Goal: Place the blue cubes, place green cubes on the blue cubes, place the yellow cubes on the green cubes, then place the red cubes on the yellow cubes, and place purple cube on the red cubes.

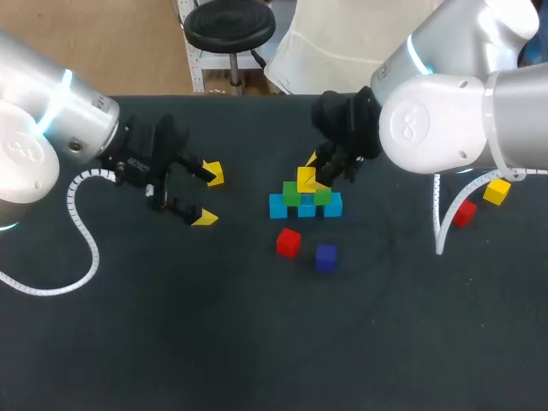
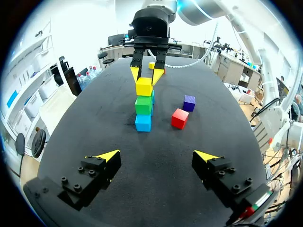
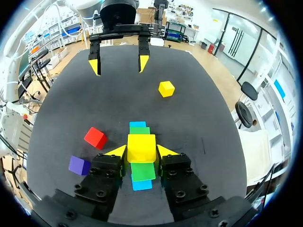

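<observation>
Three blue cubes [image 1: 306, 208] lie in a row mid-table, with two green cubes [image 1: 293, 193] on top of them. My right gripper [image 1: 313, 175] is shut on a yellow cube [image 3: 141, 147], which sits on the green layer [image 2: 143, 105]. A red cube [image 1: 288, 242] and the purple cube [image 1: 325, 257] lie on the table just in front of the stack. A second yellow cube [image 1: 496, 192] and a second red cube [image 1: 465, 212] lie at the far right. My left gripper [image 1: 208, 195] hangs open and empty to the left of the stack.
Another yellow cube [image 3: 166, 88] lies on the table beside the left gripper's far finger. The dark table [image 1: 257, 342] is bare in front. A white coiled cable [image 1: 81, 231] hangs under the left arm.
</observation>
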Controlling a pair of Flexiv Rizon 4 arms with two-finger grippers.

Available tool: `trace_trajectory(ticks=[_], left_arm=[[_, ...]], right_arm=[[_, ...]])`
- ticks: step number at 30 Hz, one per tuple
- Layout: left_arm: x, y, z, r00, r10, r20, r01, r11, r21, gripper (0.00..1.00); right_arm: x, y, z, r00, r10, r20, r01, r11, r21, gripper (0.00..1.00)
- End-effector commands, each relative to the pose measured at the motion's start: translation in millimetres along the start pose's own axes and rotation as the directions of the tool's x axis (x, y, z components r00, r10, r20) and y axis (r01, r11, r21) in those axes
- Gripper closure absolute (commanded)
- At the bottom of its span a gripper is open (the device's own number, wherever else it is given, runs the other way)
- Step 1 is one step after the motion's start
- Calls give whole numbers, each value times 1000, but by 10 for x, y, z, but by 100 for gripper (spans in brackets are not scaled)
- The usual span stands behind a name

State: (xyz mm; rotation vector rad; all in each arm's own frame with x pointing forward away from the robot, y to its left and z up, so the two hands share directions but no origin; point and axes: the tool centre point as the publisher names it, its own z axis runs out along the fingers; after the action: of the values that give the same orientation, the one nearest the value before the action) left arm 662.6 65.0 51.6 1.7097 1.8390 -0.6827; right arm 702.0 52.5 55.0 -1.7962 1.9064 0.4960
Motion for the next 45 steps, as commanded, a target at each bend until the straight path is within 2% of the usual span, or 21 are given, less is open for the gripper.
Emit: trace_trajectory(ticks=[1, 21, 32, 39, 45], left_arm=[[16, -8, -3, 1000, 4, 5, -4, 1000, -2, 0], [16, -8, -3, 1000, 4, 5, -4, 1000, -2, 0], [16, -8, -3, 1000, 4, 5, -4, 1000, -2, 0], [16, -8, -3, 1000, 4, 5, -4, 1000, -2, 0], [16, -8, -3, 1000, 4, 5, -4, 1000, -2, 0]], right_arm=[[-2, -4, -4, 1000, -1, 0, 1, 1000, -2, 97], [13, 12, 4, 1000, 9, -4, -9, 1000, -5, 90], [15, 11, 13, 1000, 9, -2, -9, 1000, -11, 74], [14, 11, 17, 1000, 9, 0, -9, 1000, -12, 71], [12, 10, 16, 1000, 8, 0, -8, 1000, -11, 62]])
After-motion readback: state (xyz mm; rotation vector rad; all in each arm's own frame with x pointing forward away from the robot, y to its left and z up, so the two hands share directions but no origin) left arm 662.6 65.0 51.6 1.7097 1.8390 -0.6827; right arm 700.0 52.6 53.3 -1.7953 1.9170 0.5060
